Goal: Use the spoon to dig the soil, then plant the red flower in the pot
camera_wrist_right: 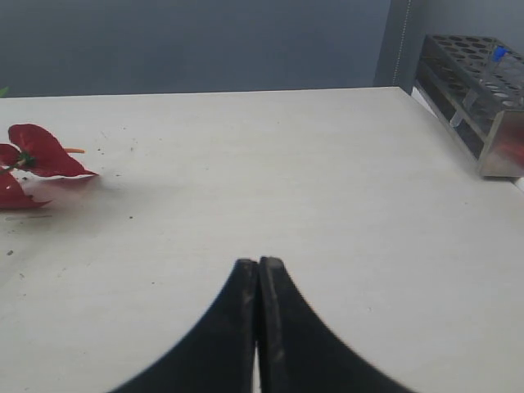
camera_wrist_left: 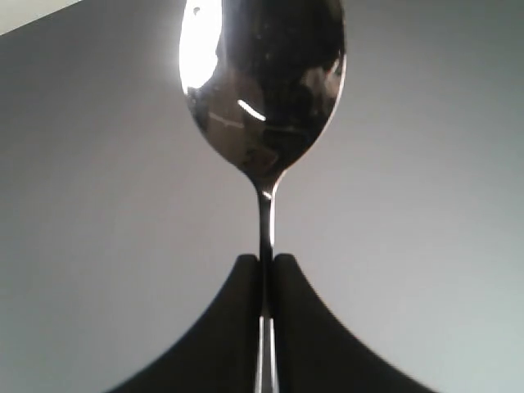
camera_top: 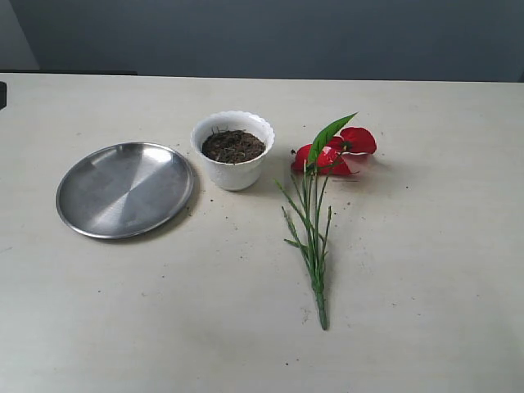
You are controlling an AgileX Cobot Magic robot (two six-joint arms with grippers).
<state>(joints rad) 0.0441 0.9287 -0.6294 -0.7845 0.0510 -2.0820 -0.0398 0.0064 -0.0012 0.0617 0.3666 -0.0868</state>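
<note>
Fingers: left gripper (camera_wrist_left: 268,260) pinching spoon (camera_wrist_left: 264,90) handle | right gripper (camera_wrist_right: 259,264) pressed together, empty | we see red flower (camera_top: 334,162) lying flat beside pot (camera_top: 236,173)

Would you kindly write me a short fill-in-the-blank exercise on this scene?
The left gripper is shut on the ____.
The white pot holds dark ____.
In the exterior view, the red flower lies to the ____ of the pot.
The right gripper is ____, holding nothing.
Missing words: spoon; soil; right; shut.

Glossy metal spoon (camera_wrist_left: 264,90), brushed steel plate (camera_top: 124,189), crumbly soil (camera_top: 233,146)
</note>
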